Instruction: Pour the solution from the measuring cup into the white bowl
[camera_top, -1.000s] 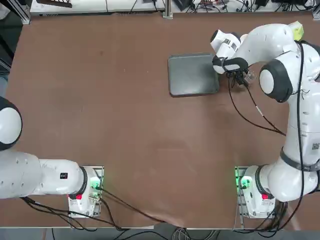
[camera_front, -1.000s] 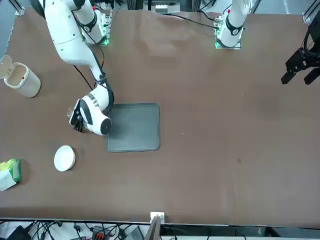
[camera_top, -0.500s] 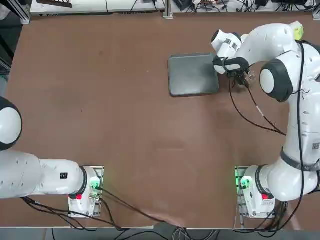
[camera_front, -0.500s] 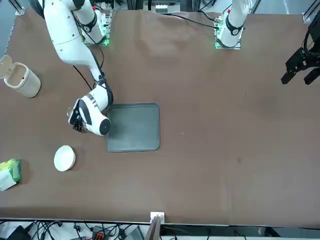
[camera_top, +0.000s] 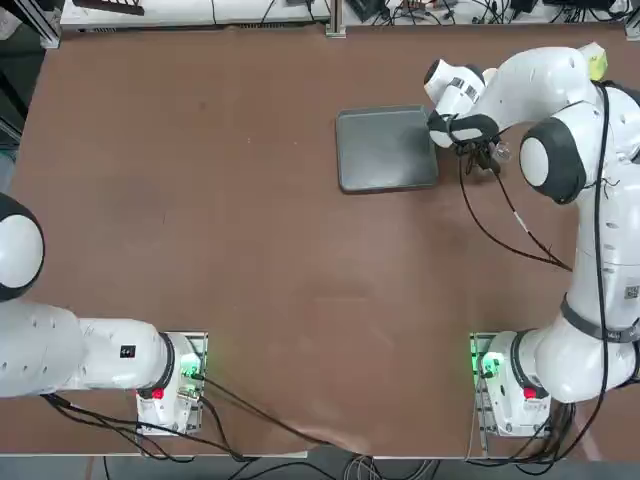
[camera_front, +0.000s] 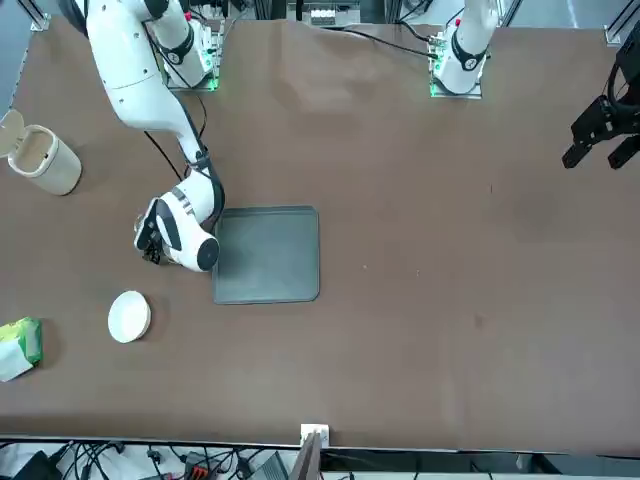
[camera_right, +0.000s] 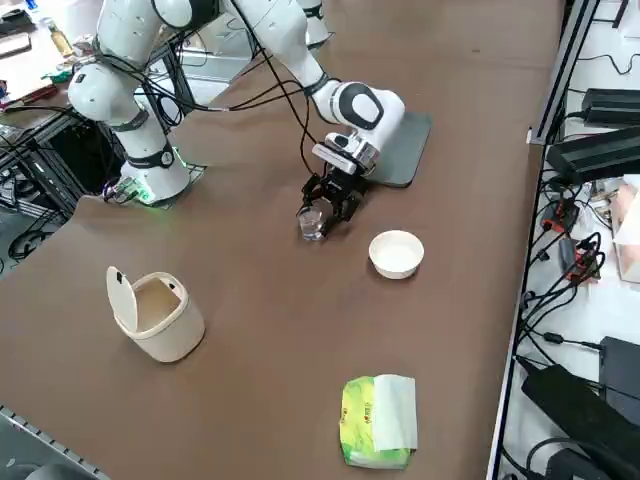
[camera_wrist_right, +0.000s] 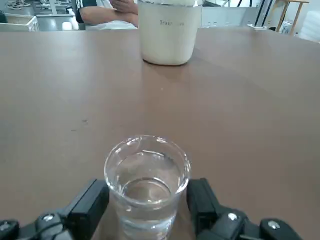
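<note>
The measuring cup (camera_wrist_right: 147, 185) is a small clear glass with liquid in it. It stands upright on the brown table (camera_right: 250, 300), just off the tray's right edge (camera_top: 500, 151). My right gripper (camera_wrist_right: 148, 200) is low at the table and open, with one black finger close on each side of the cup (camera_right: 312, 227); whether they touch the glass I cannot tell. The white bowl (camera_right: 396, 253) sits a short way beyond the cup towards the table's far edge (camera_front: 129, 316), apart from the gripper (camera_right: 325, 212).
A grey square tray (camera_top: 385, 150) lies beside the gripper on its inner side. An off-white lidded vessel (camera_right: 160, 315) stands further out to the right of the cup. A green and white packet (camera_right: 378, 420) lies near the far right corner. A person (camera_wrist_right: 107, 12) sits beyond the table.
The right wrist has shifted slightly outward, away from the tray. The cup, bowl and tray stay in place.
</note>
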